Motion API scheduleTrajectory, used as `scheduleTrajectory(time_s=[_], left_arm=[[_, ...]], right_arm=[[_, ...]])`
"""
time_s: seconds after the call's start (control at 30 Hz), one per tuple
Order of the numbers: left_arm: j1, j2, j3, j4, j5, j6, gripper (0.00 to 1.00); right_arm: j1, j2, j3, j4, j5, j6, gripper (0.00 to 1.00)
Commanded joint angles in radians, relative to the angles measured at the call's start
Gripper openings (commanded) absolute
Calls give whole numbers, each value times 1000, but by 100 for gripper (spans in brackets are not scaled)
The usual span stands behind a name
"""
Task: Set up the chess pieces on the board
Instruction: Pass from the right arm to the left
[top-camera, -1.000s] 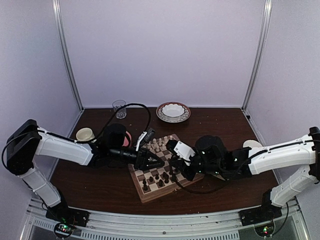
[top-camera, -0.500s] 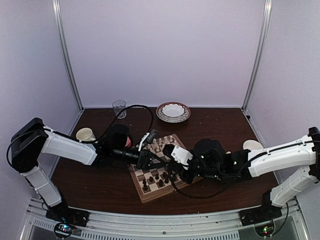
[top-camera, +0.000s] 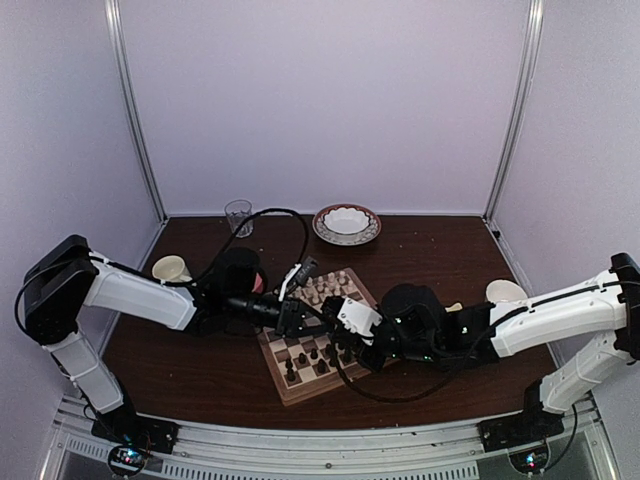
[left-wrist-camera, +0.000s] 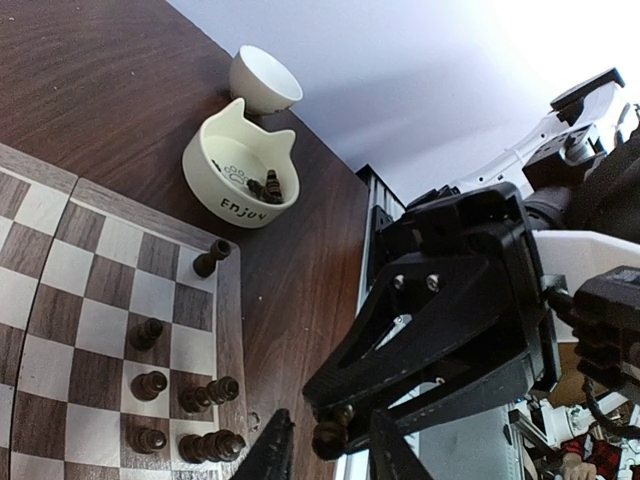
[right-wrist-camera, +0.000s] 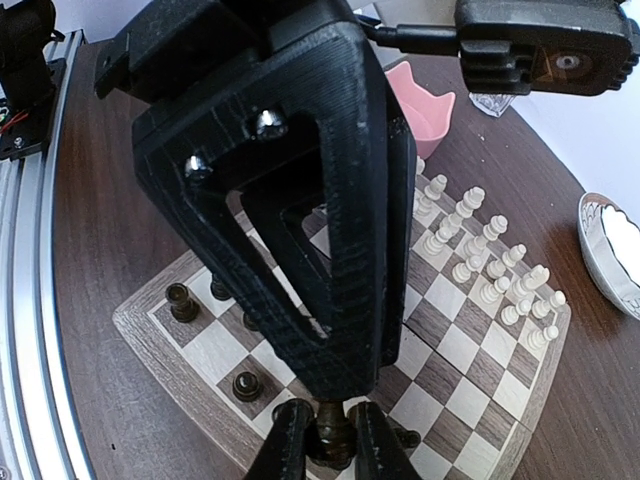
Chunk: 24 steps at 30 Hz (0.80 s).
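Note:
The board (top-camera: 305, 350) lies between the two arms, with dark chess pieces (top-camera: 312, 358) on its near half and cream ones at its far side. My right gripper (right-wrist-camera: 332, 445) is shut on a dark chess piece (right-wrist-camera: 330, 432) and holds it above the board's near squares (right-wrist-camera: 215, 345). My left gripper (left-wrist-camera: 330, 455) is open, its fingers (left-wrist-camera: 272, 452) standing on either side of that same piece (left-wrist-camera: 330, 437) without touching it. In the top view the two grippers meet over the board (top-camera: 325, 328). Several dark pieces (left-wrist-camera: 150, 383) stand on the board.
A cream cat-eared bowl (left-wrist-camera: 240, 180) holding dark pieces and a white cup (left-wrist-camera: 265, 80) stand beyond the board's edge. Cream chessmen (right-wrist-camera: 480, 260) stand in rows at the far side. A pink bowl (top-camera: 255, 280), a cup (top-camera: 170, 268), a glass (top-camera: 238, 215) and a patterned plate (top-camera: 346, 223) stand behind.
The right gripper has moved left and nearer with the dark piece, and the left gripper has edged forward a little. The piece now sits between the left fingers.

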Motion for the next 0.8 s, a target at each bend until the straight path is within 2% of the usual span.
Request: scheduleTrajectory(time_s=[0.0, 0.33, 0.37, 0.5, 0.67, 0.7, 0.77], left_arm=[[-10, 22, 28, 48, 18, -2, 28], [-15, 36, 42, 32, 24, -1, 28], [-15, 37, 41, 32, 24, -1, 27], [-15, 37, 43, 30, 24, 0, 10], [-15, 37, 45, 22, 21, 4, 5], [-15, 36, 46, 20, 21, 5, 5], [-15, 29, 44, 9, 11, 15, 4]], right_arm=[[7, 6, 23, 17, 35, -5, 12], [8, 3, 21, 22, 74, 5, 9], [7, 5, 21, 23, 72, 6, 9], [6, 10, 24, 23, 71, 6, 9], [7, 8, 21, 25, 83, 8, 10], [7, 8, 20, 27, 88, 8, 12], [7, 5, 14, 34, 94, 7, 27]])
